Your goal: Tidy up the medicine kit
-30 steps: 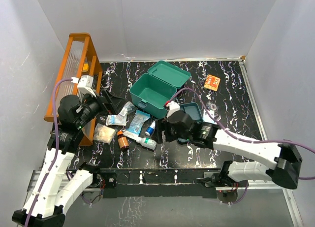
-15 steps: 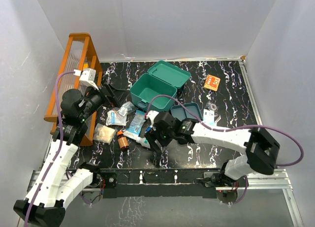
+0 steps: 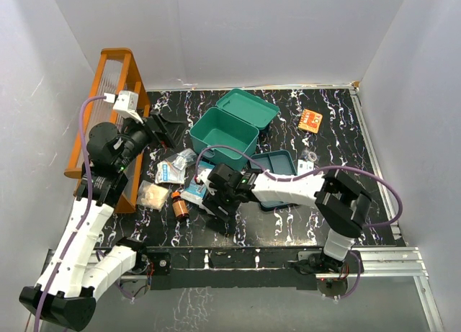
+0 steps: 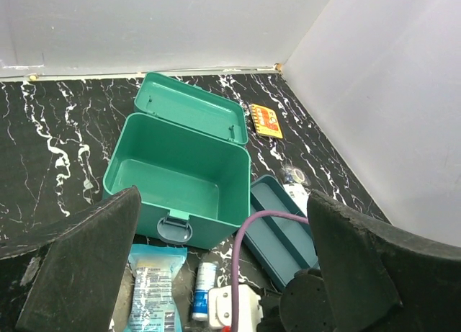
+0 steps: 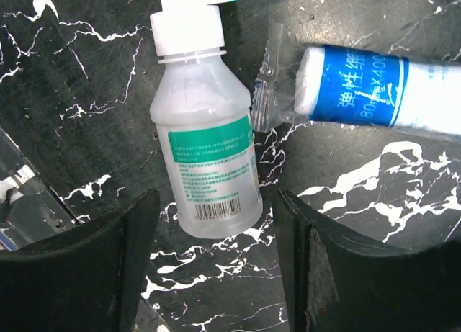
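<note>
change: right gripper (image 5: 212,227) came down over near clutter | now: fingers spread wide, empty, straddling clear bottle (image 5: 206,159) lying flat | left gripper (image 3: 164,128): wide open, empty, far-left | medicine kit (image 3: 220,151): far-centre, lid up, nothing inside | meaning: bottle pick likely next

Right gripper (image 5: 214,199): fingers spread, flanking the lying white bottle (image 5: 205,159); bare marble tabletop (image 5: 86,73) beside each finger. Obstacle: wrapped bandage roll (image 5: 360,87), its wrapper touching the bottle's shoulder on one side. Medicine kit (image 4: 180,173): lid hinged back, opening reachable from above.
</note>
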Controlling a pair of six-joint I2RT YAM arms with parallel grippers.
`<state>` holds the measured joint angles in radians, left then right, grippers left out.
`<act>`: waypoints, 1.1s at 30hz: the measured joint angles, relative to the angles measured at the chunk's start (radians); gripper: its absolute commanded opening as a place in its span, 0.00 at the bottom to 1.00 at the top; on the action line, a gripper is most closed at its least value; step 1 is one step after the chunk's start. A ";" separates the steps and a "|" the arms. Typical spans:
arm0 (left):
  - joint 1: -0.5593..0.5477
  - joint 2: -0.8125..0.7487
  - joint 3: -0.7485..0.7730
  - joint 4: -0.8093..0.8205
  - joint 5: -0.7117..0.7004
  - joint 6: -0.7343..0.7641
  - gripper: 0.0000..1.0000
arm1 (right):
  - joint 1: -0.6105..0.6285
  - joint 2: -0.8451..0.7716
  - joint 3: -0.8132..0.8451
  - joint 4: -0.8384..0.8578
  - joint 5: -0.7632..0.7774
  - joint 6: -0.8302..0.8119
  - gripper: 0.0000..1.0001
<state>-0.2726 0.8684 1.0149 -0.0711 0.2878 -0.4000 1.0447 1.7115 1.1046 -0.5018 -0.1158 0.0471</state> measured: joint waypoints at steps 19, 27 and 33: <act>0.000 0.031 -0.020 0.123 0.061 -0.082 0.99 | -0.018 0.054 0.030 0.013 -0.004 -0.081 0.35; 0.000 0.047 -0.026 0.094 0.070 -0.115 0.99 | -0.093 -0.138 -0.098 0.034 -0.066 -0.057 0.35; 0.000 0.059 -0.094 0.037 0.103 0.011 0.99 | -0.202 -0.319 -0.185 0.088 -0.173 -0.002 0.35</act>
<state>-0.2726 0.9276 0.9207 -0.0338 0.3912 -0.3885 0.8425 1.3926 0.9192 -0.4141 -0.2886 0.0456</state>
